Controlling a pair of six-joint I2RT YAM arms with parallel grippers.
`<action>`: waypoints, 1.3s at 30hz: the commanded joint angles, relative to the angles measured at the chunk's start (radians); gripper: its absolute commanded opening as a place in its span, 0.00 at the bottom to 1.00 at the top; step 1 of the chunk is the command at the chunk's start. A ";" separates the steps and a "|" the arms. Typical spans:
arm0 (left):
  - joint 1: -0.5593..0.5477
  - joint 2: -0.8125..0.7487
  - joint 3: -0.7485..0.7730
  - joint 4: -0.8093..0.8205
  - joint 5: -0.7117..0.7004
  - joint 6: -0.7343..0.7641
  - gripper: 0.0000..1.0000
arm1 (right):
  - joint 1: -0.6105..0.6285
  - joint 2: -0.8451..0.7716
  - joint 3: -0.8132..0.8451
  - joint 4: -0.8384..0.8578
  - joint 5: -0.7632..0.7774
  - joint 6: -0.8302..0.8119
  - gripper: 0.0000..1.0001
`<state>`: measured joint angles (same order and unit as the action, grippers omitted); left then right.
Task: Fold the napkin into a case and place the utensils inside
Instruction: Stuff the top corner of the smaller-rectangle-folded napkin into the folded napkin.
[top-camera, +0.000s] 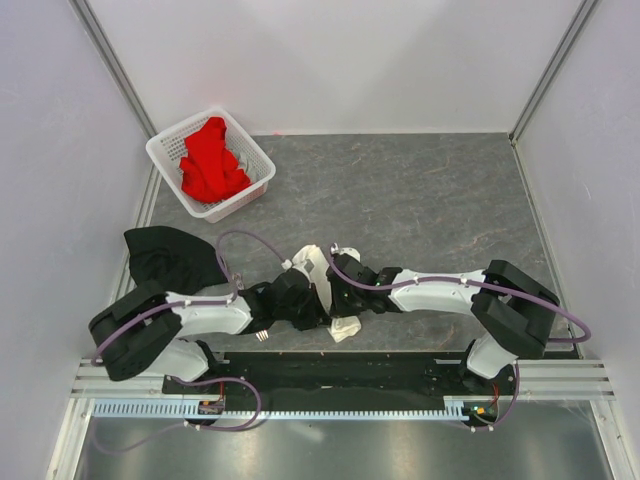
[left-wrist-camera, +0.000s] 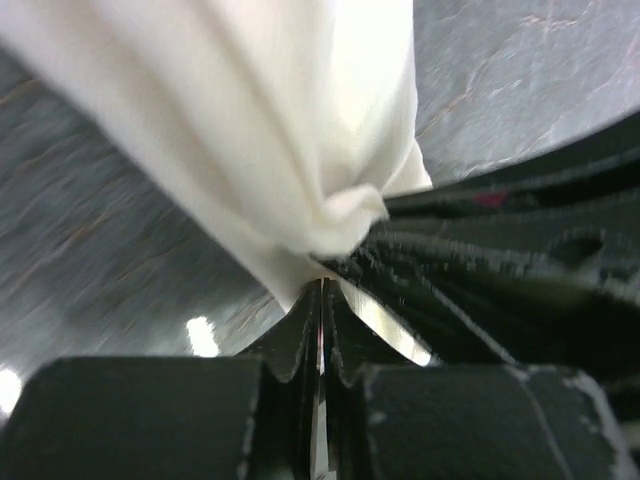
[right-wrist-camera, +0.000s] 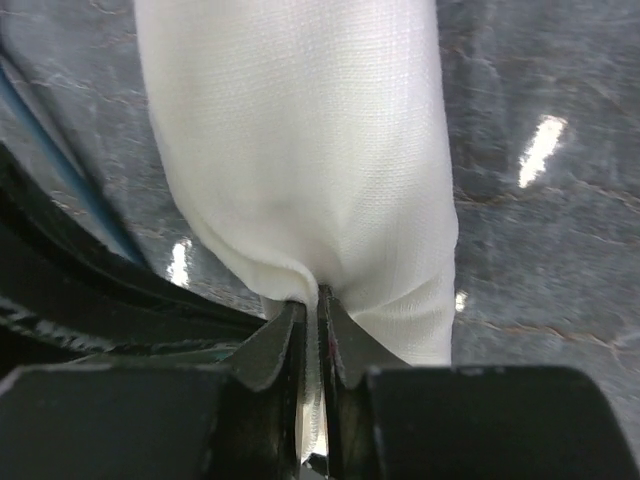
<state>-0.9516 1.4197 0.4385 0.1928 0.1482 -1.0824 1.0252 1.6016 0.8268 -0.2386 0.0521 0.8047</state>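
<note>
The cream-white napkin (top-camera: 346, 327) is bunched up near the table's front edge, mostly hidden under both wrists. My left gripper (top-camera: 306, 300) is shut on a fold of it; the cloth (left-wrist-camera: 300, 130) hangs from the closed fingertips (left-wrist-camera: 322, 285). My right gripper (top-camera: 338, 296) is shut on another fold, and the cloth (right-wrist-camera: 300, 150) fills the view ahead of its tips (right-wrist-camera: 312, 295). The two grippers are almost touching. The silver fork's tines (top-camera: 262, 336) stick out from under the left arm. The blue spoon is partly visible in the right wrist view.
A white perforated basket (top-camera: 256, 156) holding a red cloth (top-camera: 211, 160) stands at the back left. A black cloth (top-camera: 168, 256) lies at the left edge beside the left arm. The black base rail (top-camera: 340, 372) runs along the near edge.
</note>
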 joint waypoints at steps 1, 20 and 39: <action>-0.004 -0.129 -0.014 -0.166 -0.100 0.042 0.13 | 0.009 0.052 -0.054 0.039 -0.009 0.013 0.17; 0.286 0.004 0.210 -0.196 0.043 0.239 0.11 | 0.009 0.015 -0.077 0.045 0.002 -0.001 0.27; 0.320 0.081 0.152 -0.158 0.044 0.331 0.08 | -0.076 -0.117 0.049 0.004 -0.133 -0.104 0.65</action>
<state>-0.6365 1.4841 0.5838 0.0288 0.2024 -0.8104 0.9741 1.4712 0.8173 -0.2375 -0.0383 0.7376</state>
